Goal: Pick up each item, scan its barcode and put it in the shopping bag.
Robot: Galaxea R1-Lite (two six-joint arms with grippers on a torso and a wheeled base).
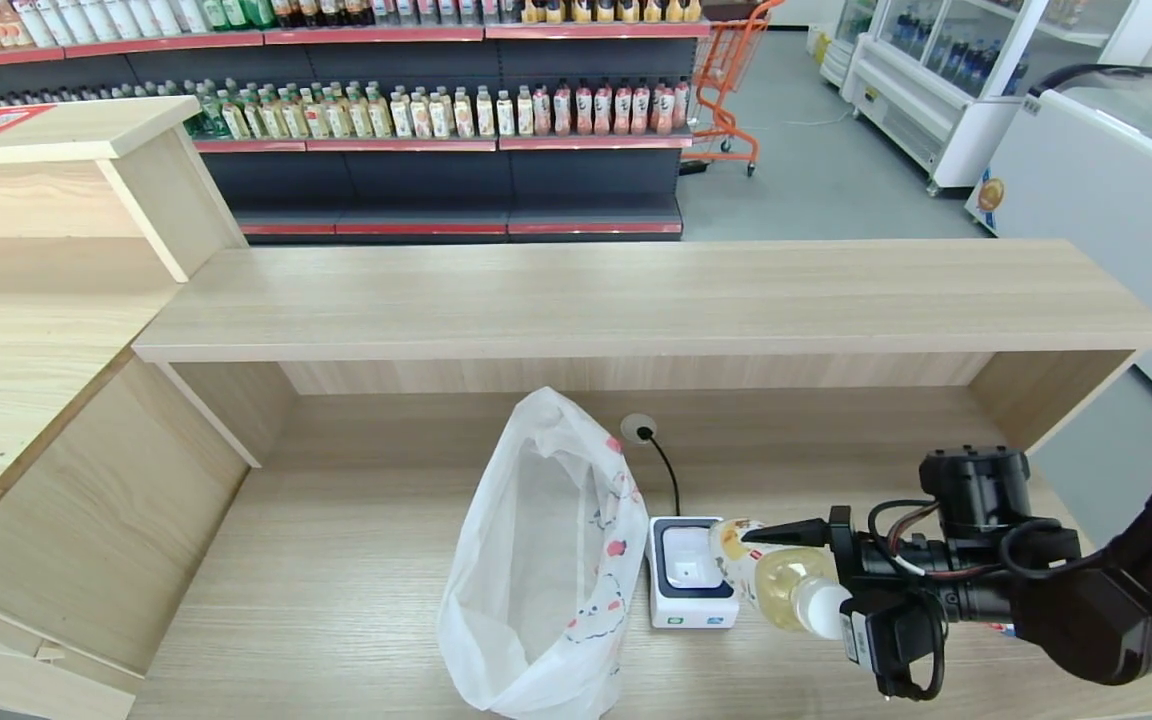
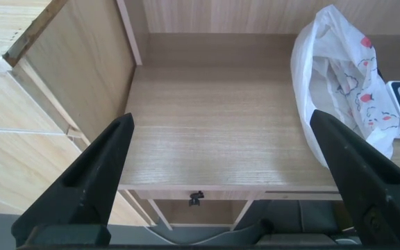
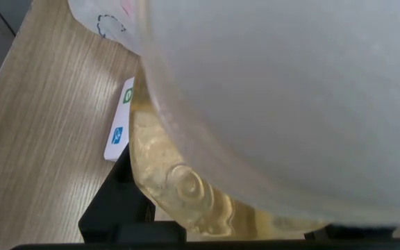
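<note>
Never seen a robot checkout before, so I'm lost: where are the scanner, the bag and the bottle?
scanner [image 1: 693, 572], head view, on its top window.
bag [image 1: 604, 560], head view, on its printed side wall.
bottle [image 1: 781, 585], head view, on its yellow body.

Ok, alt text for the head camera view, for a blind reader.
The right pincer holds a bottle of yellow drink sideways beside the scanner; an open white shopping bag stands left of it on the wooden counter.
</note>
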